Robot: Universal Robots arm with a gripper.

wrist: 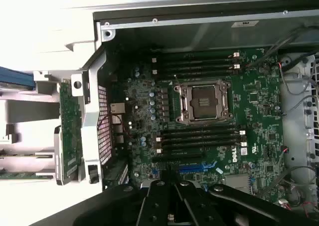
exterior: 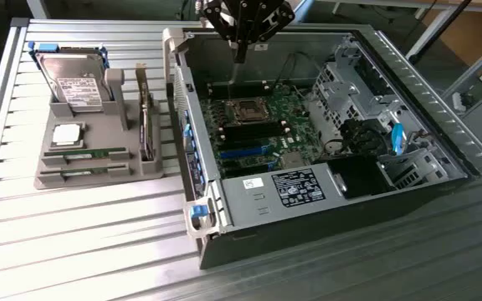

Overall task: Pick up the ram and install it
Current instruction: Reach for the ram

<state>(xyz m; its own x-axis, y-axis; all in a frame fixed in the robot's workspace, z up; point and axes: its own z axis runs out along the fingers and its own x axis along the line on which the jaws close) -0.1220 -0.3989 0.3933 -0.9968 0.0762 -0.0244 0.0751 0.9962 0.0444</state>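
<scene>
Two green ram sticks (exterior: 86, 153) (exterior: 85, 170) lie in slots at the front of a grey holder (exterior: 65, 182) on the exterior view's left. In the wrist view their ends (wrist: 22, 156) show beside the case. My gripper (exterior: 239, 55) hangs over the back of the open computer case (exterior: 308, 207), far from the sticks, shut with nothing between its fingers. In the wrist view the gripper (wrist: 171, 178) looks down on the motherboard (wrist: 254, 91), with its empty black ram slots (wrist: 197, 136) on both sides of the processor socket (wrist: 204, 102).
The holder also carries a hard drive (exterior: 73, 78), a square silver processor (exterior: 67, 133) and an upright dark expansion card (exterior: 146, 122). Inside the case sit a power supply (exterior: 287, 188), drive cages (exterior: 350, 94) and black cables (exterior: 396, 138). The slatted metal table (exterior: 82, 244) lies around them.
</scene>
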